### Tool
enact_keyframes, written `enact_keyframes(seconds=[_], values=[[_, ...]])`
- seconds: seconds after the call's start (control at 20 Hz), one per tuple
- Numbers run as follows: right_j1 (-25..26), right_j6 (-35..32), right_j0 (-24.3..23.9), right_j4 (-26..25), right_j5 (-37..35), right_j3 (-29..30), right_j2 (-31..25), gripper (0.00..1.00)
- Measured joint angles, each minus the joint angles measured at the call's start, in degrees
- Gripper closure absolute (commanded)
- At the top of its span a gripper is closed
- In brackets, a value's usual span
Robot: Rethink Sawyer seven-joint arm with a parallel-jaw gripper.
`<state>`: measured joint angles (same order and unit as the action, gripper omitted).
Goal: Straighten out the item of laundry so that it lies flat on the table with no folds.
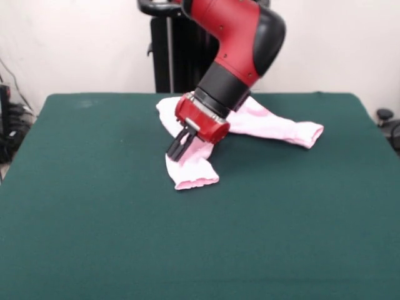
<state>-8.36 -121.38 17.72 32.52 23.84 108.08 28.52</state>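
Observation:
The pale pink baby trousers [275, 127] lie on the dark green table [94, 219] at its far middle. One leg runs right to a cuff [310, 133]. The other runs toward the camera to a cuff [195, 178]. The waist end [165, 111] is partly hidden behind the arm, and no bow shows. My gripper [177, 150] hangs tilted from the red and black arm [240, 44]. Its black fingers are close together, with the tips down at the left edge of the near leg. I cannot tell whether cloth is pinched between them.
The black pedestal [169, 56] stands behind the table's far edge. Cables and dark equipment [9, 125] sit off the left side. A dark object [384, 115] sits off the right corner. Green felt stretches wide in front of and beside the garment.

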Motion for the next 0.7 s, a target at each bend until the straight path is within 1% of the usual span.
enact_keyframes(seconds=[0.35,0.55,0.7], values=[[2.0,0.0,0.1,-0.3,0.0,-0.9,0.0,1.0],[1.6,0.0,-0.6,-2.1,0.0,-1.0,-0.1,1.0],[0.7,0.0,-2.0,-4.9,0.0,-1.0,-0.6,1.0]])
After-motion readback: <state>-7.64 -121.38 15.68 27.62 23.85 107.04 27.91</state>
